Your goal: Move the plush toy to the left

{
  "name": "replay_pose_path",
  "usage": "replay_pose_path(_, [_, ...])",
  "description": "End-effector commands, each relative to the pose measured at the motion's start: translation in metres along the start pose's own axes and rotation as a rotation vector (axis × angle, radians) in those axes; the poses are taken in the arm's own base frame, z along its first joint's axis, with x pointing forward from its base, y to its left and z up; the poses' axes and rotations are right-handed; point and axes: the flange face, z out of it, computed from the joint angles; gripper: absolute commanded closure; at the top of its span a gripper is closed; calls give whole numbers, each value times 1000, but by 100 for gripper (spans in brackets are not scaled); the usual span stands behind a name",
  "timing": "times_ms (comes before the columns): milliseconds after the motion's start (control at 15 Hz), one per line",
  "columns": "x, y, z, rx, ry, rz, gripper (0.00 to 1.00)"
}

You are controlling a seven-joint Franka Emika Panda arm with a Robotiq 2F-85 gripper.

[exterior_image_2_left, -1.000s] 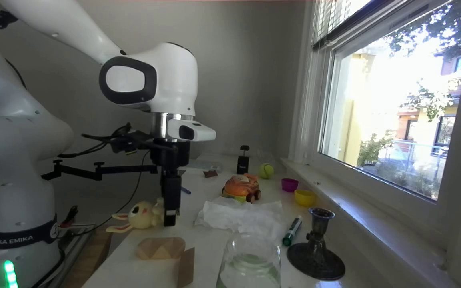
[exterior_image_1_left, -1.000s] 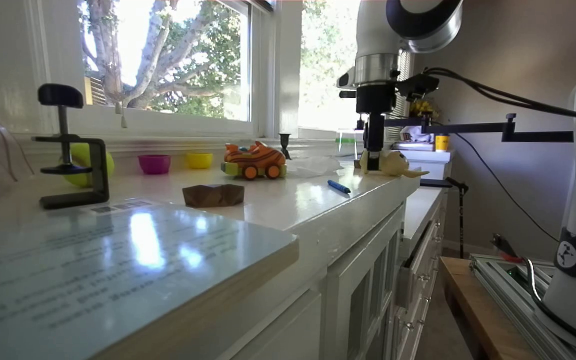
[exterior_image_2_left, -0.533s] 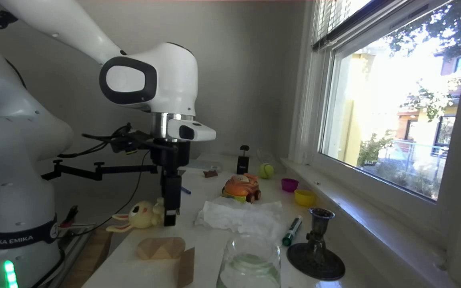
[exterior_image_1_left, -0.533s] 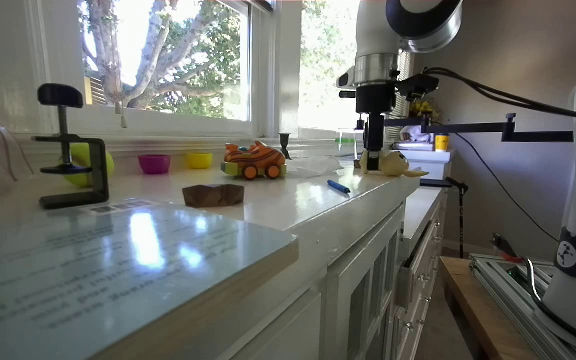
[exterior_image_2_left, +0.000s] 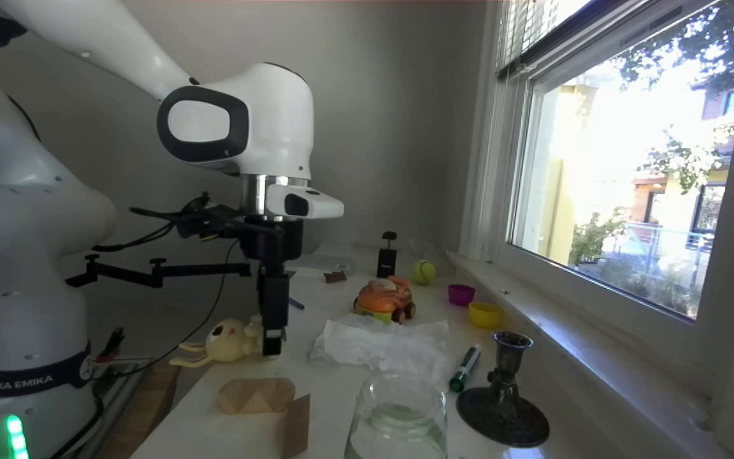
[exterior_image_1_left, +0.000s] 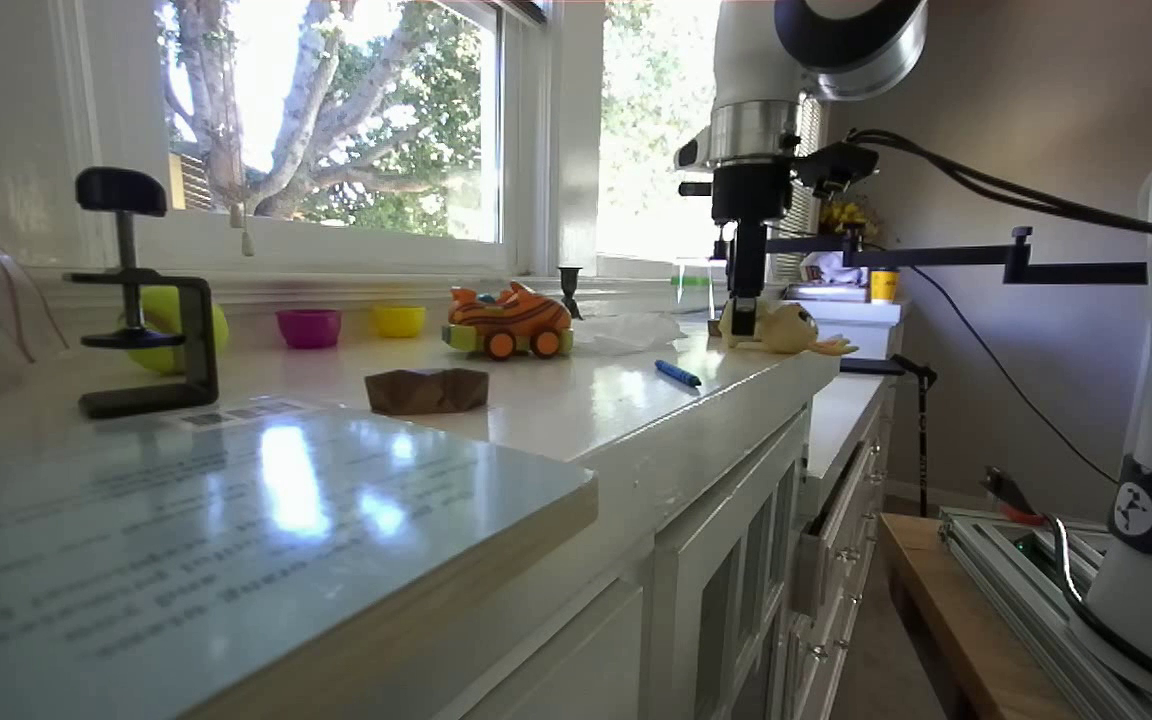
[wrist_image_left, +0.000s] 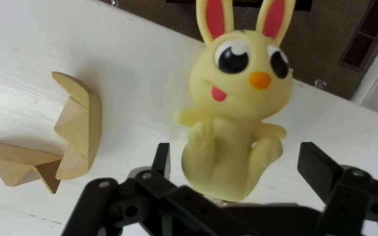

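**Rabbit (wrist_image_left: 236, 105) between the spread fingers (wrist_image_left: 318, 170) of the gripper (wrist_image_left: 235, 160)**

In an exterior view a glass (exterior_image_2_left: 397, 414) stands nearest on the white counter (exterior_image_2_left: 195, 437), with a candlestick (exterior_image_2_left: 504, 398) to its right and a green marker (exterior_image_2_left: 466, 368) lying just beyond them. Left of the glass are two wood pieces (exterior_image_2_left: 255, 396). Past these, at the counter's left edge, the rabbit lies on its back, face up, its ears reaching out past the edge. The gripper points straight down over the rabbit's legs. Its fingers stand well apart, one on the near side of the legs and one on the far side; in the wrist view bare counter shows between the body and each finger, so nothing is gripped. To the right lies crumpled paper (exterior_image_2_left: 386, 344). Farther off stand an orange car (exterior_image_2_left: 385, 297) and, to its right, a yellow cup (exterior_image_2_left: 485, 315) with a purple cup (exterior_image_2_left: 461, 295) beyond it. A blue crayon (exterior_image_2_left: 296, 304) lies left of the car, partly hidden by the gripper. Farthest are a brown piece (exterior_image_2_left: 335, 277) on the left, a clamp (exterior_image_2_left: 387, 263) and, on the right, a ball (exterior_image_2_left: 424, 273).
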Motion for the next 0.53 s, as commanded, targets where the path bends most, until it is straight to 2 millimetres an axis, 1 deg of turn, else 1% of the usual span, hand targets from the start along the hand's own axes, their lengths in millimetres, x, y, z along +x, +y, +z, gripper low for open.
replay_pose_path(0, [-4,-2,-15,-26,10,23,0])
replay_pose_path(200, [-8,-3,-20,-27,3,31,0])
replay_pose_path(467, [-16,0,-25,-29,-19,54,0])
